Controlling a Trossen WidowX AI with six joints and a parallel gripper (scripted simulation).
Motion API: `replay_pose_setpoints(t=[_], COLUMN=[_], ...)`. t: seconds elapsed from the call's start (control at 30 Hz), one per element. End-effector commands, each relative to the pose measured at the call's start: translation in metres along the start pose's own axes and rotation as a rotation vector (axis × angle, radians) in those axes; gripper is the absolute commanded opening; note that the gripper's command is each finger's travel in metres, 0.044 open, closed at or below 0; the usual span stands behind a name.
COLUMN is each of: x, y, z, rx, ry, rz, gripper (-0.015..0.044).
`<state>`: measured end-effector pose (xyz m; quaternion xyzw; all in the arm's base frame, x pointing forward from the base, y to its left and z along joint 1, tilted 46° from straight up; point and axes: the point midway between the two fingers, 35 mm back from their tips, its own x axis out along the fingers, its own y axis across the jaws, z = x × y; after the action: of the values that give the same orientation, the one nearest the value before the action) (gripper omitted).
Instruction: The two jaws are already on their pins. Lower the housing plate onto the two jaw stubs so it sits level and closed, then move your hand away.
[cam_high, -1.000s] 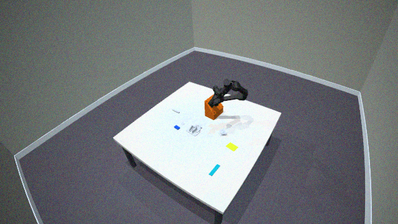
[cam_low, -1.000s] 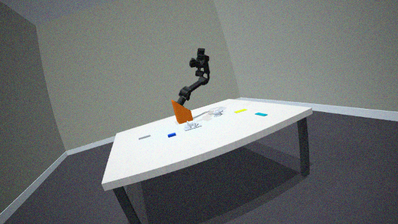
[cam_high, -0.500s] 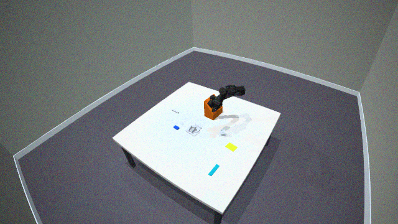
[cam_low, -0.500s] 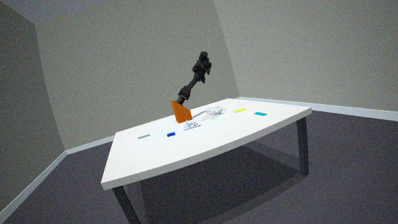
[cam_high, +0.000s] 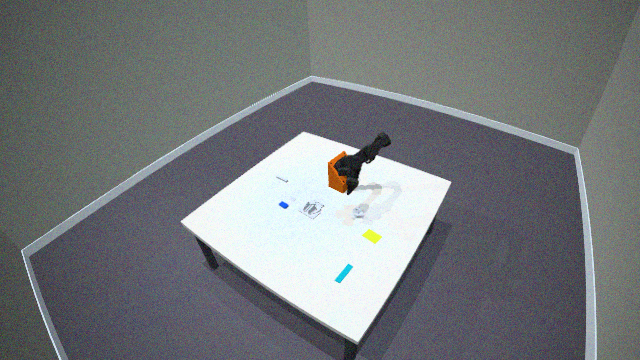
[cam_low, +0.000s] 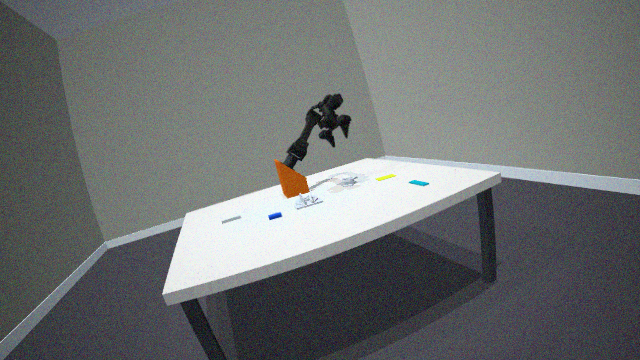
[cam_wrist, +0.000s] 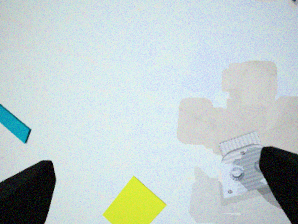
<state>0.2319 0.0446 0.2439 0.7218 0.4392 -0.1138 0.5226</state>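
Note:
The housing plate, it seems, is a light grey piece (cam_high: 359, 212) (cam_low: 350, 181) (cam_wrist: 229, 178) with a ridged edge and a round knob; it lies on the table, apart from the jaws. In the wrist view the right finger hides part of it. The base with the two jaws (cam_high: 312, 209) (cam_low: 307, 200) stands on the table nearer the blue block; its stubs are too small to make out. My gripper (cam_low: 340, 141) (cam_wrist: 160, 164) is open and empty, high above the table, with the grey piece low at the right of the wrist view.
An orange wedge-shaped block (cam_high: 336, 180) (cam_low: 292, 182) stands by the arm's base. A yellow square (cam_high: 372, 236) (cam_low: 385, 177) (cam_wrist: 134, 202), a cyan strip (cam_high: 344, 273) (cam_low: 419, 183) (cam_wrist: 15, 124), a blue block (cam_high: 284, 205) (cam_low: 275, 216) and a thin grey bar (cam_high: 282, 179) (cam_low: 231, 219) lie on the table.

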Motion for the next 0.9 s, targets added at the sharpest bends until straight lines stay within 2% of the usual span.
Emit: replay_pose_setpoints(t=[0.0, 0.67, 0.87], x=[0.019, 0.069, 0.07], y=[-0.013, -0.08, -0.082], z=[-0.013, -0.079, -0.081], rx=[-0.065, -0.383, -0.393], ry=[0.064, 0.335, 0.344], rz=[-0.067, -0.32, -0.329], gripper=[0.044, 0.044, 0.044])
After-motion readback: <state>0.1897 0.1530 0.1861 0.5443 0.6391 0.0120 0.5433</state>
